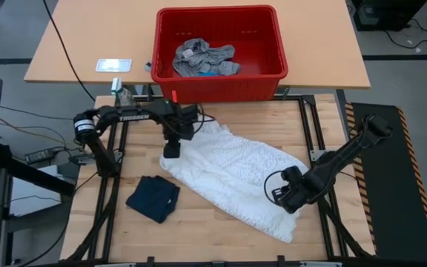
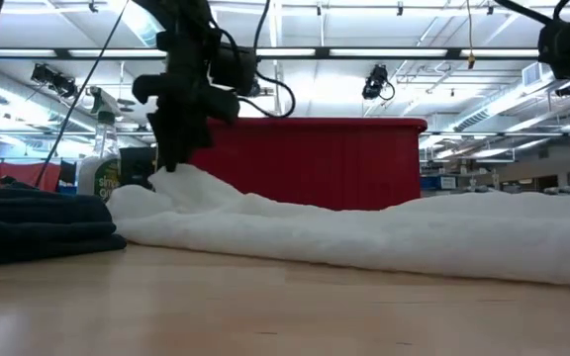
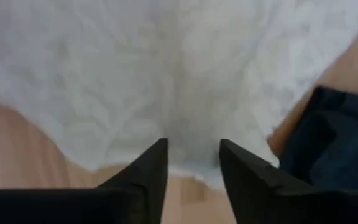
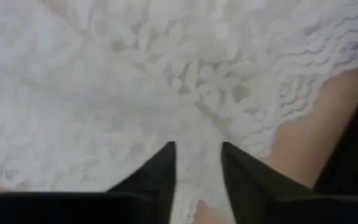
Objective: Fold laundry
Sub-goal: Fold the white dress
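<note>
A white lace garment lies spread slantwise across the wooden table, with a low hump at its left end. My left gripper points down over that left end, its fingers open above the cloth's edge. My right gripper points down over the garment's right part, fingers open above the lace. A folded dark navy garment rests flat on the table near the left front. A grey garment lies in the red basket. My left gripper comes from above at the hump of the white garment's left end. I cannot tell whether its open fingertips touch the cloth.
The red basket stands on the tan table past the far edge. A spray bottle stands at the far left, and a small white card lies beyond it. Bare wood shows along the near edge.
</note>
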Motion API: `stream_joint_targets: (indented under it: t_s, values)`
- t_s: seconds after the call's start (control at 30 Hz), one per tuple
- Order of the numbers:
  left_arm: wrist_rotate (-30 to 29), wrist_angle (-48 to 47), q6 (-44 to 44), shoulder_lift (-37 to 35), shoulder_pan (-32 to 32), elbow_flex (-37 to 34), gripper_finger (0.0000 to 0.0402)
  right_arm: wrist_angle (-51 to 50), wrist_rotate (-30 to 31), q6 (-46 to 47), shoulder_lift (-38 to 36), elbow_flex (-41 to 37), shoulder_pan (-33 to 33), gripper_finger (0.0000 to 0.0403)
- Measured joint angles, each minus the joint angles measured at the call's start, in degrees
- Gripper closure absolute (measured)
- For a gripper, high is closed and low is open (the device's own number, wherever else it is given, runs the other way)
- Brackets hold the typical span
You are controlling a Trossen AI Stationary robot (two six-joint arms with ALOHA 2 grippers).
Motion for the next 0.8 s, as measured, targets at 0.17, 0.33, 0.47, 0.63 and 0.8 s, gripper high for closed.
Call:
stream_joint_targets:
  t_s: [0.17, 0.33, 0.47, 0.63, 0.8]
  values:
    - [-0.6, -7.0, -2.6, -2.3, 1.5, 0.0, 0.0207, -0.3, 0.0, 3.1, -2.3, 1.3, 0.5, 0.0210]
    - [1.3, -12.3, -4.8, -2.3, -0.3, 0.0, 0.0205, 15.1, 1.8, 4.0, 0.5, 1.4, 2.2, 0.0224]
    - [4.0, -8.8, -10.3, -2.5, -4.5, 0.0, 0.0209, 26.4, 5.6, 3.7, 4.9, 1.4, 4.1, 0.0257]
    - [5.0, -0.7, -11.7, -2.3, -11.9, 0.0, 0.0209, 33.3, 8.9, 5.6, 9.9, 1.4, 5.1, 0.0304]
    - [5.4, 1.6, -11.7, 0.3, -14.5, -0.1, 0.0210, 40.1, 7.2, 4.6, 13.4, 1.4, 5.2, 0.0348]
